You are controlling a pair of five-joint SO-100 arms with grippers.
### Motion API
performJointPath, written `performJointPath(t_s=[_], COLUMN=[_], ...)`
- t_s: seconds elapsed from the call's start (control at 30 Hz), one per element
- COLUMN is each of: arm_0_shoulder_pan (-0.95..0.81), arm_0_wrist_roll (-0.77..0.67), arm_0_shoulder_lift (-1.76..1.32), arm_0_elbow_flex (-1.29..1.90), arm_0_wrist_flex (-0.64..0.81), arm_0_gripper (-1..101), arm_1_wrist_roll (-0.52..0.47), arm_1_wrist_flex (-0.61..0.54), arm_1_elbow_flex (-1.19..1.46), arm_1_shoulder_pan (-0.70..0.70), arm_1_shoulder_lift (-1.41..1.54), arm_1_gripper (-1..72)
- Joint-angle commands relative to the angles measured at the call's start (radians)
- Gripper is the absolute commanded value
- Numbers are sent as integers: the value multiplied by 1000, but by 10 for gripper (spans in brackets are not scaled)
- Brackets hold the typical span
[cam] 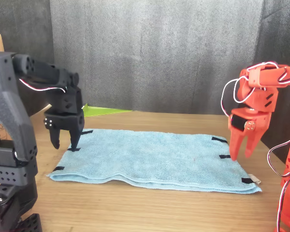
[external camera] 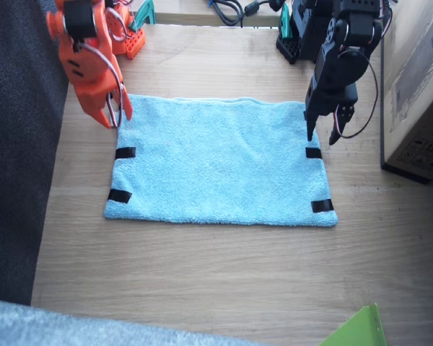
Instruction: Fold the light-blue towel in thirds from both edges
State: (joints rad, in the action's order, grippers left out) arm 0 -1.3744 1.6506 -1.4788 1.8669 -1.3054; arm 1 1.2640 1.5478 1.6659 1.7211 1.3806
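The light-blue towel (external camera: 216, 162) (cam: 150, 157) lies flat and spread out on the wooden table. Small black tape strips mark both short edges (external camera: 125, 152) (external camera: 314, 152). A small white tag (cam: 253, 180) sticks out at one corner. My left gripper (external camera: 322, 135) (cam: 64, 144), black, hangs open just above the far part of one short edge, holding nothing. My right gripper (external camera: 114, 115) (cam: 242, 153), orange, hangs over the far corner of the opposite short edge, with its jaws a little apart and nothing between them.
A cardboard box (external camera: 418, 86) stands beside the left arm. Dark fabric (external camera: 14, 144) hangs past the table edge by the right arm. A green sheet (external camera: 357, 330) and grey-blue fabric (external camera: 58, 324) lie at the near edge. Cables (external camera: 227, 11) lie at the back.
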Motion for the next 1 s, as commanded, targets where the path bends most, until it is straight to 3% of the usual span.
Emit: performJointPath(t_s=[0.0,0.5,0.97], arm_0_shoulder_pan=[-18,-11,-11], arm_0_wrist_roll=[9,2,12], arm_0_shoulder_lift=[-12,-17,-17], arm_0_elbow_flex=[-28,-20,5], arm_0_wrist_flex=[-5,-5,-12], arm_0_gripper=[276,278,278], arm_1_wrist_roll=[3,-15,0], arm_1_wrist_flex=[-8,-18,-23], arm_1_elbow_flex=[-34,-89,-112], arm_1_shoulder_pan=[-2,-44,0], arm_1_shoulder_lift=[8,-75,-120], arm_1_gripper=[244,240,240])
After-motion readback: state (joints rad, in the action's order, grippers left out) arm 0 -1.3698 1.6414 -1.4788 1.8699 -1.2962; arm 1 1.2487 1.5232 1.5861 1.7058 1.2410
